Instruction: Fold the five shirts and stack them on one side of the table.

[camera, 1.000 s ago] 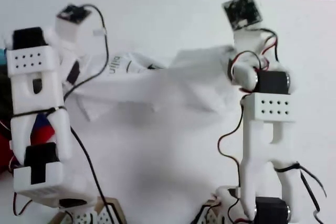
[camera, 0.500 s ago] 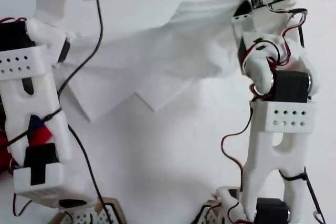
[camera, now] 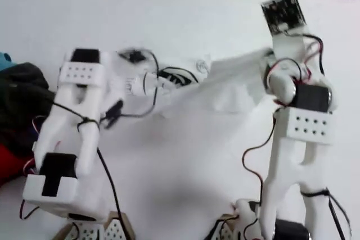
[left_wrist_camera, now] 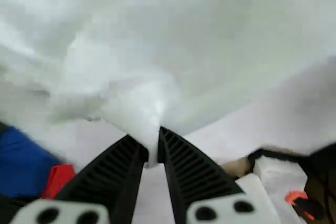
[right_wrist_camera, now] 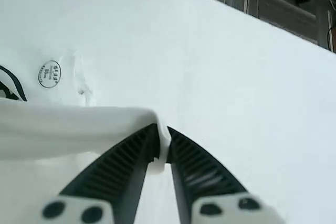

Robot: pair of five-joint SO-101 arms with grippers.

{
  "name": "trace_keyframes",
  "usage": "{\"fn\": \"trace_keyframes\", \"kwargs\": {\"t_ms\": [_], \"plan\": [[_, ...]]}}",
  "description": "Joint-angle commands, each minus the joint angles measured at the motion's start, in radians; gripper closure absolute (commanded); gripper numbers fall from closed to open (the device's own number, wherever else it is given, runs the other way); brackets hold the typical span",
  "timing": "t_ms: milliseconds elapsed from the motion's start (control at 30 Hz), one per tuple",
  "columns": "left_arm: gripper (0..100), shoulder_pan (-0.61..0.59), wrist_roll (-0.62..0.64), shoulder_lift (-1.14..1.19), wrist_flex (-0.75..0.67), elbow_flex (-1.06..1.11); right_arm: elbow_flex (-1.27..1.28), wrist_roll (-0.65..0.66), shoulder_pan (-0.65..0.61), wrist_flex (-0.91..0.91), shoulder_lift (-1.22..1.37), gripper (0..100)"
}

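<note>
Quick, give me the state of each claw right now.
Left claw: closed, pinching a fold of the white shirt.
Right claw: closed, gripping an edge of the white shirt.

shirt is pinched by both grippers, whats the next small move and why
Probably lower both grippers together until the held edge lies flat on the table, and only then let go. The left gripper and right gripper are each shut on a bunched fold of the shirt, which hangs wrinkled between them rather than flat, so releasing now would likely leave it crumpled.
</note>
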Motion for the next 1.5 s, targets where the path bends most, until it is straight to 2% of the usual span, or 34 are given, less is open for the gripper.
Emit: {"fn": "trace_keyframes", "kwargs": {"t_ms": [0, 67, 233, 367, 500, 600, 800, 867, 933, 1067, 1233, 1367, 1467], "plan": [[97, -0.009, -0.1, -0.049, 0.04, 0.099, 0.071, 0.006, 0.038, 0.004, -0.119, 97.8], [95, -0.038, -0.132, -0.051, 0.041, 0.127, 0.129, 0.008, 0.036, 0.001, -0.171, 97.8], [74, -0.12, -0.236, -0.054, 0.069, 0.122, 0.247, 0.008, 0.01, -0.001, -0.277, 97.8], [75, -0.207, -0.322, -0.086, 0.074, 0.013, 0.339, 0.008, 0.004, -0.002, -0.323, 97.8], [75, -0.236, -0.325, -0.138, 0.068, -0.16, 0.405, 0.008, 0.005, -0.002, -0.343, 97.8], [75, -0.167, -0.203, -0.115, 0.0, -0.163, 0.434, 0.006, 0.008, -0.002, -0.355, 97.8], [75, -0.012, -0.026, 0.084, -0.264, -0.077, 0.491, 0.006, 0.012, -0.002, -0.43, 97.8], [75, 0.005, -0.029, 0.166, -0.284, -0.077, 0.503, 0.006, 0.015, -0.002, -0.461, 97.8], [75, 0.015, -0.041, 0.23, -0.236, -0.07, 0.505, 0.008, 0.033, -0.002, -0.476, 97.8], [75, 0.026, -0.181, 0.278, -0.106, -0.067, 0.506, 0.066, 0.058, -0.002, -0.481, 97.8], [75, 0.026, -0.269, 0.282, -0.015, -0.065, 0.506, 0.087, 0.059, -0.002, -0.481, 97.8], [75, 0.029, -0.273, 0.287, -0.018, -0.038, 0.506, 0.087, 0.059, -0.002, -0.481, 97.8], [75, 0.061, -0.272, 0.275, -0.075, 0.012, 0.506, 0.087, 0.059, -0.002, -0.481, 97.8]]}}
